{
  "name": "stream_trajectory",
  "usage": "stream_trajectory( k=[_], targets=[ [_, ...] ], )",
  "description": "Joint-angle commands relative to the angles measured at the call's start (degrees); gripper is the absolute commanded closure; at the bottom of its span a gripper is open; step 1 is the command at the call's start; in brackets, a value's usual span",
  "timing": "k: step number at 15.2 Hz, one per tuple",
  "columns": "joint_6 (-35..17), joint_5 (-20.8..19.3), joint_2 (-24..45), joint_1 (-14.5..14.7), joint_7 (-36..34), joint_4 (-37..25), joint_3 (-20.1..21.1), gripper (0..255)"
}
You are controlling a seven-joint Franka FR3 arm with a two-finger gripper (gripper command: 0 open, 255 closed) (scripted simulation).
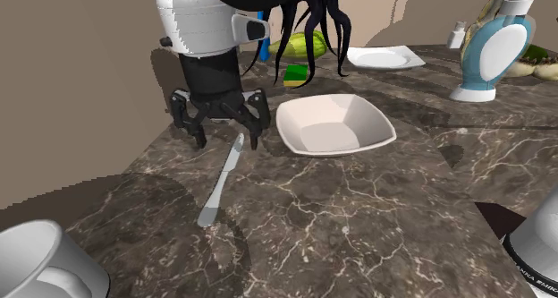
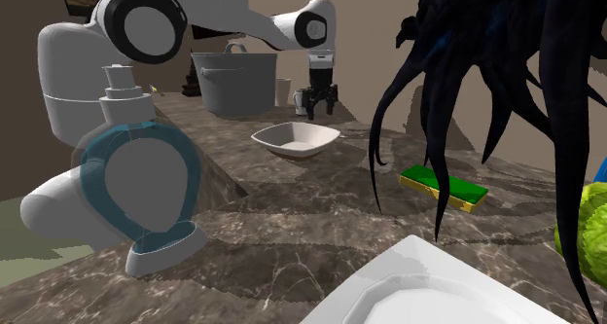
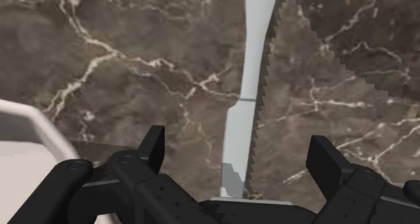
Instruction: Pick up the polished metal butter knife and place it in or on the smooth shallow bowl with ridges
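Observation:
A pale grey butter knife [image 1: 219,184] lies flat on the dark marble counter [image 1: 358,216], with one end under my gripper. The gripper [image 1: 228,135] hangs open just above that end, its fingers apart and touching nothing. In the wrist view the knife [image 3: 252,88] runs away from the gripper [image 3: 239,150], between the two black fingers [image 3: 153,147]. A white shallow bowl with squarish corners [image 1: 335,124] sits empty right beside the gripper, toward the shoulder view's right. Its rim [image 3: 27,132] shows by one finger. The second exterior view has the gripper [image 2: 320,106] behind the bowl [image 2: 296,138].
A white mug [image 1: 40,260] stands at the near left corner. Behind the bowl lie a green and yellow sponge [image 1: 296,75] and a white plate [image 1: 384,57], under dark hanging tendrils [image 1: 313,19]. A blue and white jug [image 1: 487,59] stands far right. A grey pot [image 2: 233,79] sits near the gripper.

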State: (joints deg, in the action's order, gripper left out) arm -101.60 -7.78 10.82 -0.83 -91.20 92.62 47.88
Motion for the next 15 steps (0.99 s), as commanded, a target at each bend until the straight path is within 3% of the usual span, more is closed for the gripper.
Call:
stream_trajectory(
  k=[1,7,14,15],
  targets=[
    [-1.0,-1.2,1.5,0.7,-1.5,-0.2,-0.2,0],
    [-5.1,-1.6,1.9,0.6,-1.8,3.7,-0.4,0],
    [-5.1,-1.6,1.9,0.6,-1.8,3.7,-0.4,0],
    [-5.1,-1.7,1.9,0.6,-1.8,3.7,-0.4,255]
  ],
)
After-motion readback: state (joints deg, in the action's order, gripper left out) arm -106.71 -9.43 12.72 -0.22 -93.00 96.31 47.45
